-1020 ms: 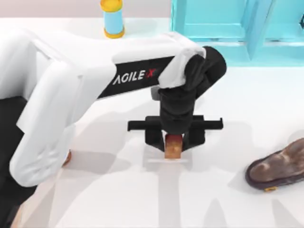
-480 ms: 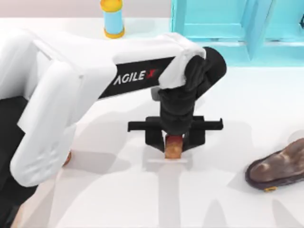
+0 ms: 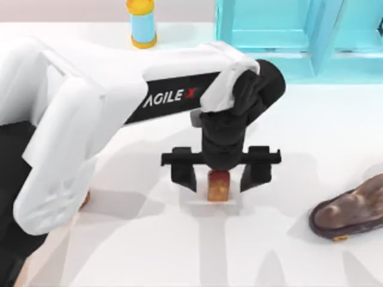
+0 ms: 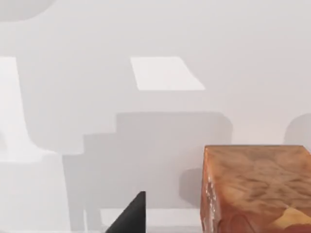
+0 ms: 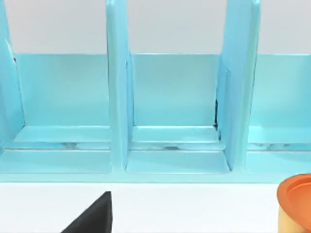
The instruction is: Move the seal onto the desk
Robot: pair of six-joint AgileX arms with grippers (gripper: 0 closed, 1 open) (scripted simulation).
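Releasing the seal on the worktop

My left hand (image 3: 219, 173) hangs directly over the seal (image 3: 219, 185) with its fingers (image 3: 184, 175) spread wide, clear of it on both sides. One seal stands upright on the white worktop (image 3: 287, 131), straight below my palm, so a lift straight up looks like the clean way out. My left arm is by far the nearer. Farther out I count one blue bottle (image 3: 142, 24), one dark lumpy object (image 3: 350, 209) and one turquoise shelf (image 3: 287, 36), which my right wrist camera faces.

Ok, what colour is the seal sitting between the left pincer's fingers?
The seal has an orange-tan mottled body with a red top, clearest in the top view; the left pincer is open around it.
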